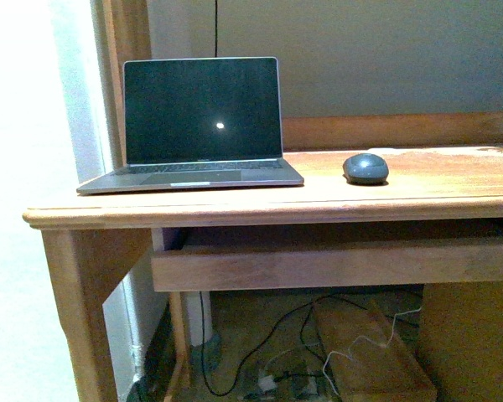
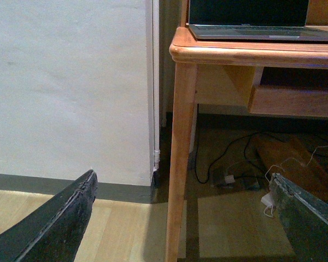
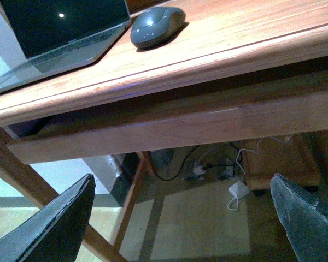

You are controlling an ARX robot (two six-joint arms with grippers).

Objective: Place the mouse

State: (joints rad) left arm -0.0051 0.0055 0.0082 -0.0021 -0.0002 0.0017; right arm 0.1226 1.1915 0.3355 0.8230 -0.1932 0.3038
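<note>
The mouse (image 1: 365,168) is a small dark grey oval lying on the wooden desk (image 1: 419,197), to the right of the open laptop (image 1: 197,126). The right wrist view shows the mouse (image 3: 156,26) beside the laptop's corner (image 3: 65,38), well above my gripper. My right gripper (image 3: 183,188) hangs open below the desk's front edge, nothing between its fingers. My left gripper (image 2: 183,183) is open too, low near the desk's left leg (image 2: 180,164), holding nothing. Neither arm shows in the front view.
A shallow drawer (image 1: 335,264) sits under the desktop. Cables and a power strip (image 1: 277,377) lie on the floor beneath, next to a wooden box (image 1: 373,352). A white wall (image 2: 71,87) stands left of the desk.
</note>
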